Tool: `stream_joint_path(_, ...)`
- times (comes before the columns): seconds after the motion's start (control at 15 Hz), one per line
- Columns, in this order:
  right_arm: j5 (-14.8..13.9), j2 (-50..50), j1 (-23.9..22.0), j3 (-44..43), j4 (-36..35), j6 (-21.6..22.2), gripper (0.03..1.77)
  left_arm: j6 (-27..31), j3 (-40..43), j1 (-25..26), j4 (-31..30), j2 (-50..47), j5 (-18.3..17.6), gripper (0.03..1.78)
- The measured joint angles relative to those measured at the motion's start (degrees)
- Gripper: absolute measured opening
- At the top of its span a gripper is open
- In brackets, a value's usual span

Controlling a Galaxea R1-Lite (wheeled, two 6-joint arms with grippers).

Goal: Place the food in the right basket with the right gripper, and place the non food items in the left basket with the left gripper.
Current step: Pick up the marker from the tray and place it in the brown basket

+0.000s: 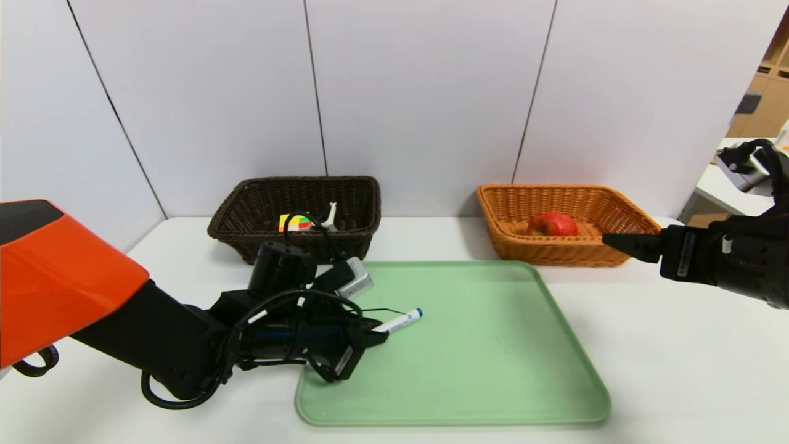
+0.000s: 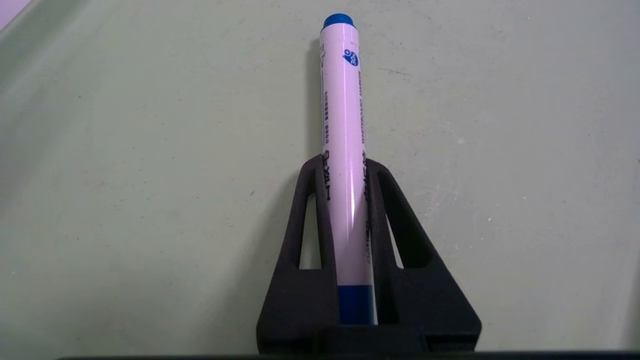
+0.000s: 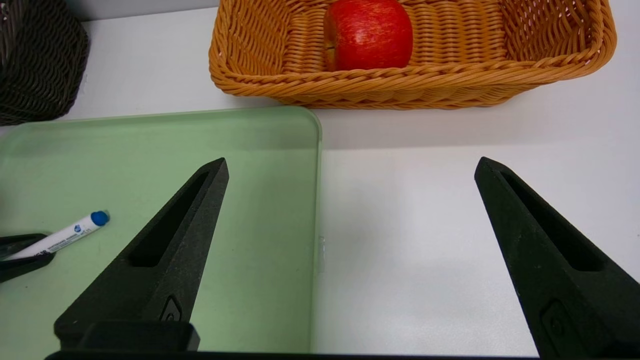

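A white marker with a blue cap [image 1: 402, 320] [image 2: 342, 125] [image 3: 60, 236] lies on the green tray [image 1: 493, 370] near its left side. My left gripper [image 1: 373, 330] [image 2: 345, 165] is low over the tray and shut on the marker's barrel, both fingers pressed against it. The dark brown left basket [image 1: 246, 209] [image 3: 35, 65] holds a coloured cube [image 1: 294, 222] and a white item [image 1: 331, 217]. A red apple [image 1: 552, 224] [image 3: 368, 34] sits in the orange right basket [image 1: 616, 213] [image 3: 260, 60]. My right gripper [image 1: 616, 242] [image 3: 350, 167] hovers open and empty in front of that basket.
The white table [image 1: 678, 345] has a wall close behind the baskets. The tray's right edge [image 3: 318, 200] lies below my right gripper. A desk stands beyond the table at the far right [image 1: 727, 185].
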Motion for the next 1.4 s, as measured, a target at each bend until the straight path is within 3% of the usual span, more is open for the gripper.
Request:
stream_joint_path(0.87,0.6,0.0,-0.5,0.5,0.0,0.1,1.7,-3.3,-4.1,-1.6,3.6,-5.2,2.0,0.24)
stream_joint_path(1.13,0.5,0.0,-0.5,0.7,0.0,0.5,1.7,-4.1,-7.5,-2.8,6.8,-7.7,4.0,0.24)
stream_joint_path(1.4,0.4,0.2,-0.6,-0.8,0.2,4.8,1.7,-6.3,-14.5,-3.1,11.3,-9.4,8.3,0.24)
